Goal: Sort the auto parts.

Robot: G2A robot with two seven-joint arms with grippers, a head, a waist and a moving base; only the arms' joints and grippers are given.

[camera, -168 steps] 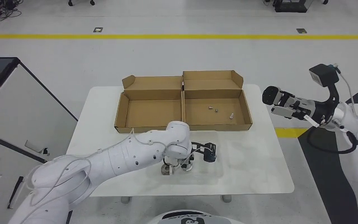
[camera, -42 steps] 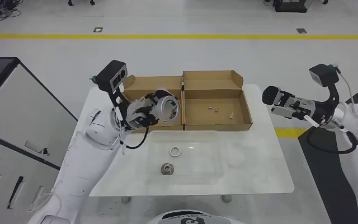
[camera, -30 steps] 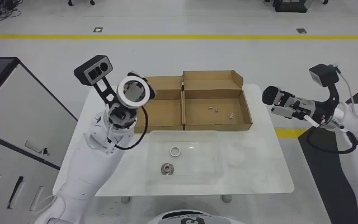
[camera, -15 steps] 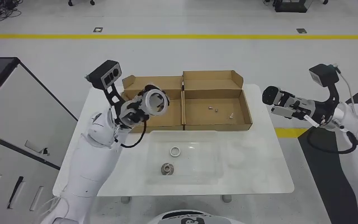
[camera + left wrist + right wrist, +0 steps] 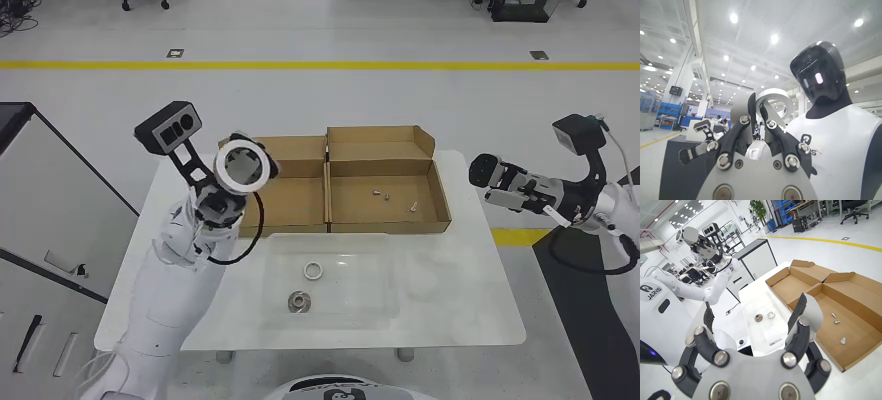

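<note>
My left gripper (image 5: 233, 183) is raised above the table's left side, near the left cardboard box (image 5: 265, 203), and is shut on a large silver ring (image 5: 246, 165). In the left wrist view one finger (image 5: 764, 113) sits inside the large silver ring (image 5: 776, 96) and the other outside it. A small silver ring (image 5: 314, 270) and a flanged hub (image 5: 298, 299) lie in the clear tray (image 5: 372, 300). Bolts (image 5: 412, 207) lie in the right box (image 5: 392, 160). My right gripper (image 5: 483, 175) hovers open off the table's right edge, holding nothing.
The white table (image 5: 470, 290) carries both boxes at the back and the tray in front. A white cabinet (image 5: 40, 200) stands left of the table. In the right wrist view three bolts (image 5: 836, 322) rest on the right box's floor.
The left arm rose from the tray with the large ring. In the last half second it swung left, turning the ring face up. The right arm is still.
</note>
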